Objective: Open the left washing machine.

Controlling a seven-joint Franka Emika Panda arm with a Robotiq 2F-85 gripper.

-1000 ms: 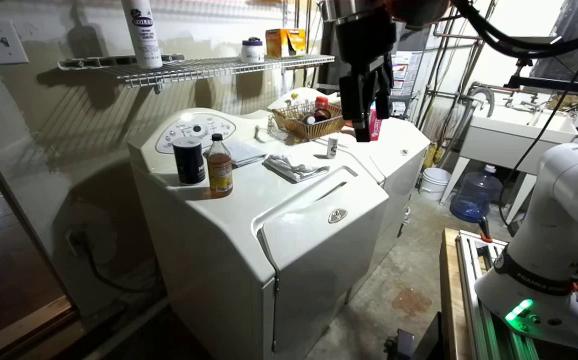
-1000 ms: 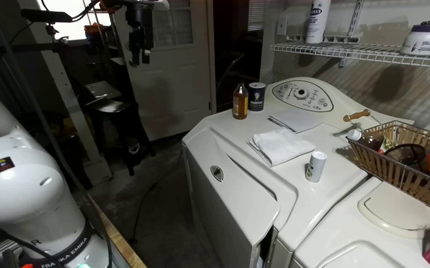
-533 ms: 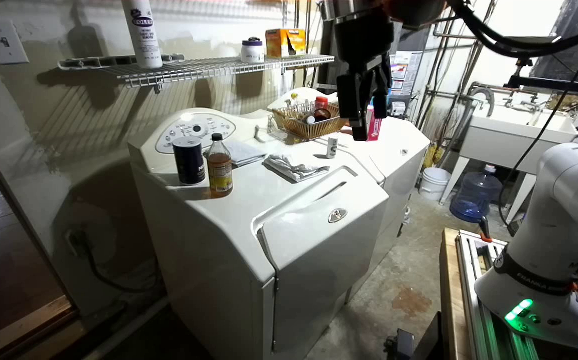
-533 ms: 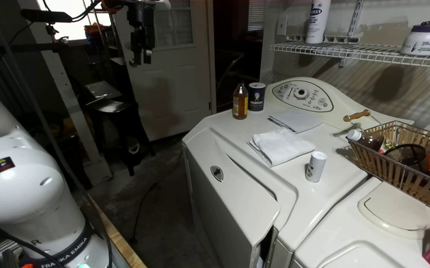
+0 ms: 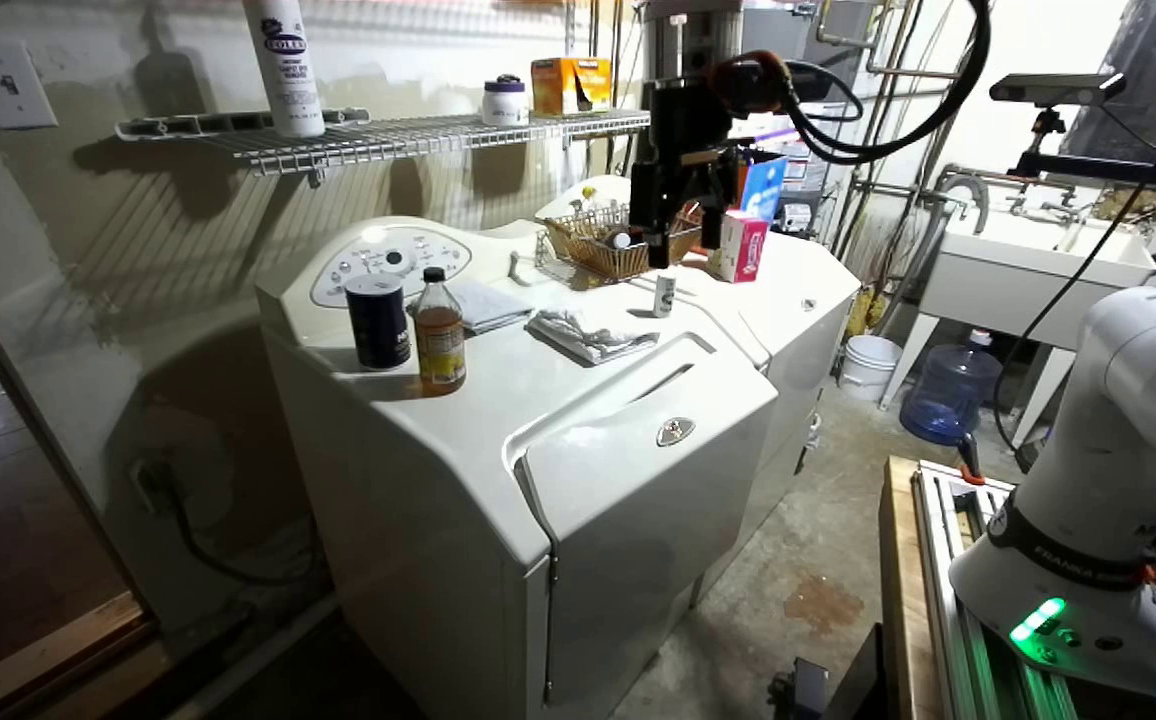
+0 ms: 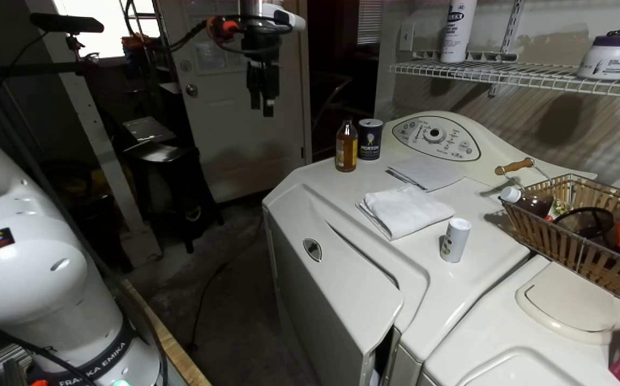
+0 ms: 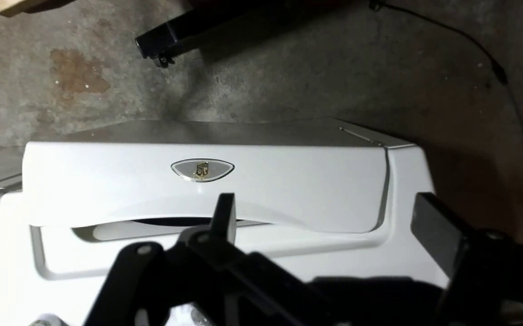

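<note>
Left washing machine (image 5: 498, 430): with tool (image 7: 327, 215) spread wide, gripping nothing, best to lower gently to the slot (image 7: 171, 222), hook behind the door (image 7: 252, 181), then draw outward in an arc.

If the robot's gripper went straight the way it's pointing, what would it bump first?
Probably the left washing machine's door, around its sloping top: the gripper points down that way. Depth is hard to judge, so the exact spot is unclear.
</note>
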